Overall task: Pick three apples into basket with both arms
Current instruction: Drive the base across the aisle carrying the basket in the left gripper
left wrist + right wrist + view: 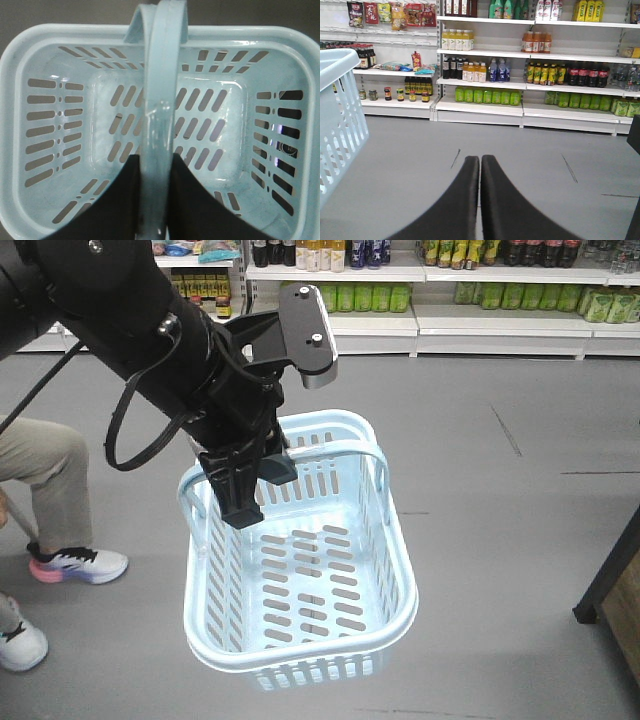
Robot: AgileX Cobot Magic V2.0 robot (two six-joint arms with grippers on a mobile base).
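Note:
The pale blue slotted basket (300,580) hangs in the air above the grey floor, and nothing lies inside it. My left gripper (255,480) is shut on the basket's handle (160,100), which runs between its two black fingers (120,200) in the left wrist view. The basket's slotted bottom (165,120) shows bare below the handle. My right gripper (480,160) is shut with nothing in it and points at the shop shelves, with the basket's side (340,120) at its far left. The apples are out of view.
Shelves of bottles and jars (520,65) line the back wall. A seated person's leg and shoes (60,540) are at the left. A dark piece of furniture (620,590) stands at the right edge.

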